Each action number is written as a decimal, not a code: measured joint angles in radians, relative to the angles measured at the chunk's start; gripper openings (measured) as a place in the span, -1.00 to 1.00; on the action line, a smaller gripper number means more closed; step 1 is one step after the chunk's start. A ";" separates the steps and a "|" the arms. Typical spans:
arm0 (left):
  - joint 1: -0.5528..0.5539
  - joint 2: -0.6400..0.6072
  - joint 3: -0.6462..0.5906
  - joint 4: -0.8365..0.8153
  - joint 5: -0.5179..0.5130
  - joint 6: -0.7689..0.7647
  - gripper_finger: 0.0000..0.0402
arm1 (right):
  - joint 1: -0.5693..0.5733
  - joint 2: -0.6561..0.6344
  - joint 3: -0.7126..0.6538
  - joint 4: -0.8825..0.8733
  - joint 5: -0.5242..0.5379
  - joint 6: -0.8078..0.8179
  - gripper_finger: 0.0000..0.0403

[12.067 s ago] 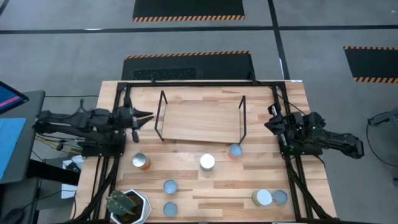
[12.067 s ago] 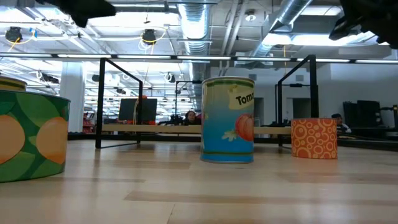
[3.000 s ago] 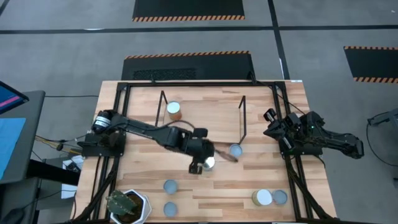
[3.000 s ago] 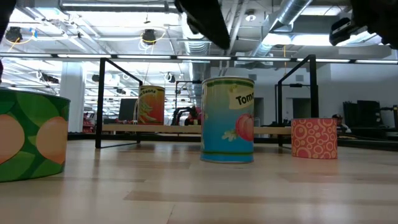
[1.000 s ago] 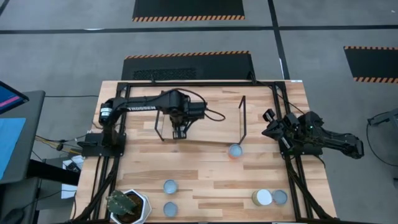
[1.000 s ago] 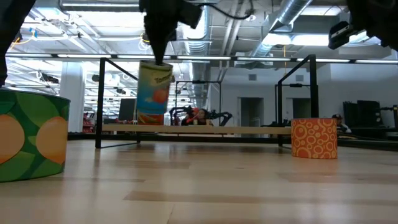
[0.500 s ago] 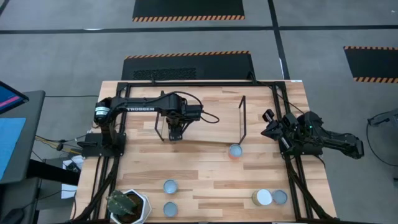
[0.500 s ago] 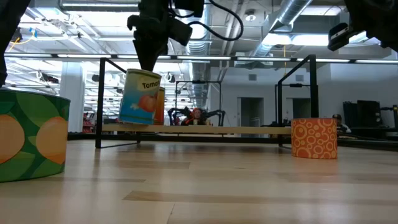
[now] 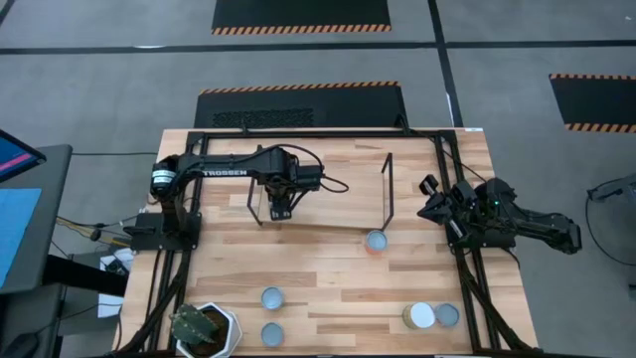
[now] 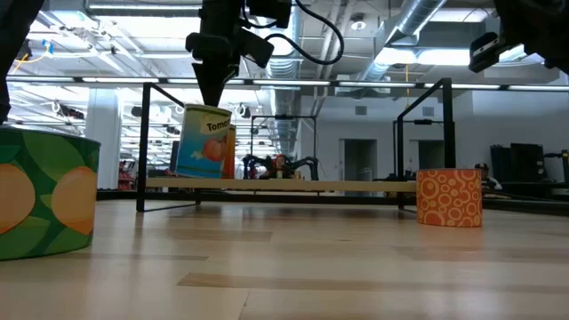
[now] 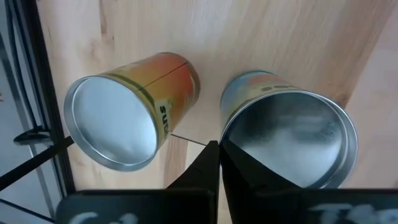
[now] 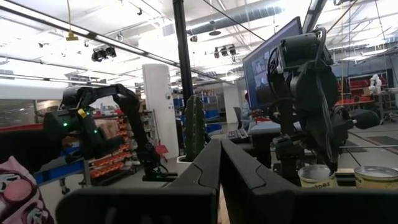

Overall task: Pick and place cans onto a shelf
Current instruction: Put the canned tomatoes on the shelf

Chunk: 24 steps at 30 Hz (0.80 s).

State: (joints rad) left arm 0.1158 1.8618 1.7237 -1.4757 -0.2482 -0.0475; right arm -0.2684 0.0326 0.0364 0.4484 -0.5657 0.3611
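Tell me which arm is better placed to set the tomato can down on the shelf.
Left. The left gripper holds the tomato can over the shelf, beside the can already there. The right gripper waits at the table's right edge.

A white hexagonal pot [image 9: 207, 329] with a green cactus-like plant sits at the wooden table's [image 9: 318, 283] near-left corner; a blue screen [image 9: 12, 156] shows beside the table, over grey floor

Dark jointed arms [image 9: 224, 171]; black cables
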 joint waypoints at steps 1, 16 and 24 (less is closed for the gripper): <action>0.000 0.000 0.000 -0.001 -0.001 0.000 -1.00 | 0.000 0.000 0.000 0.000 -0.005 0.000 -0.84; 0.021 0.001 0.023 -0.045 -0.075 -0.047 -0.66 | 0.000 0.000 0.000 0.000 -0.012 0.000 -0.84; -0.020 -0.001 0.145 -0.096 0.221 -0.157 -0.65 | 0.000 0.000 0.000 0.000 -0.012 0.002 -0.84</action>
State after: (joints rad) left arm 0.0957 1.8610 1.8690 -1.5715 -0.0268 -0.2043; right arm -0.2680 0.0326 0.0364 0.4484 -0.5774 0.3629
